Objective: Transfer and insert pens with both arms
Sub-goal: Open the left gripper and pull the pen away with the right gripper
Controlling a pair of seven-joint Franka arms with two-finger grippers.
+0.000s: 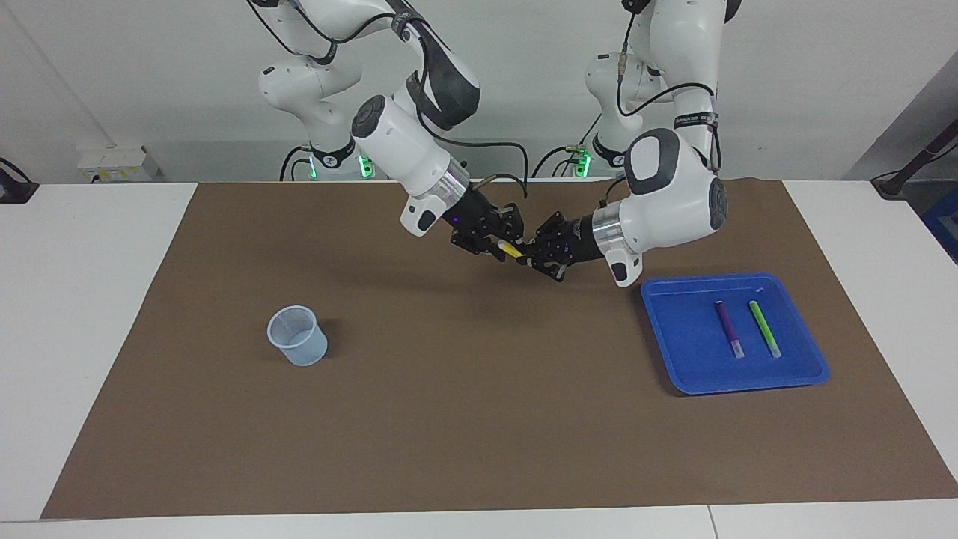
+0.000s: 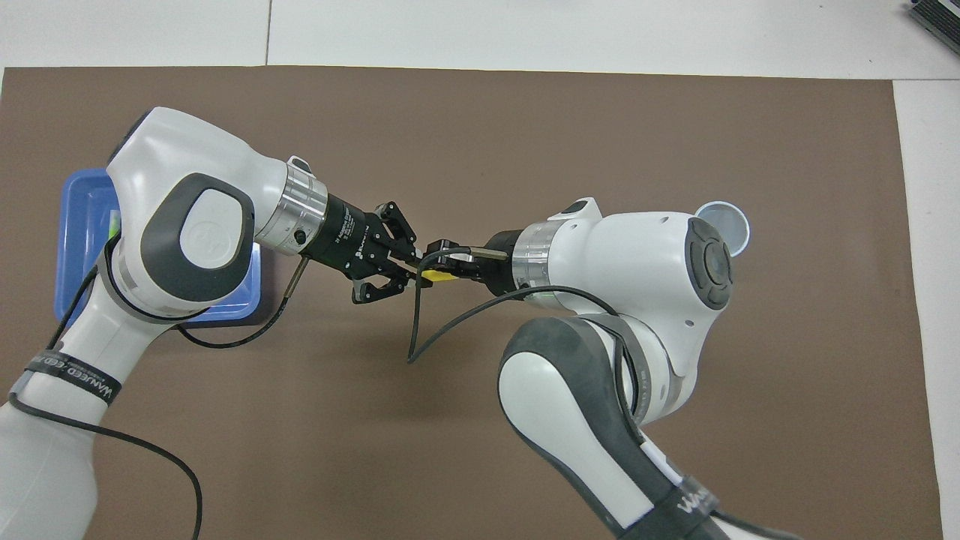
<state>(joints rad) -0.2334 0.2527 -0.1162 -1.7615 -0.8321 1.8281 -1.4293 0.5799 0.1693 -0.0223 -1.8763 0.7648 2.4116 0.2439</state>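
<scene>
Both arms reach inward, left end effector [image 1: 533, 257] and right end effector [image 1: 500, 243] tip to tip above mid-table.

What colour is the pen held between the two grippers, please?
Yellow pen; it shows in the facing view.

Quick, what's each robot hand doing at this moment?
Left hand: shut on the yellow pen, held up over the brown mat.
Right hand: around the same pen's other end; whether it grips yet cannot be told.

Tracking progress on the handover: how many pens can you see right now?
3. The yellow pen is in the air between the left gripper and right gripper; the purple pen and green pen lie in the blue tray.
</scene>
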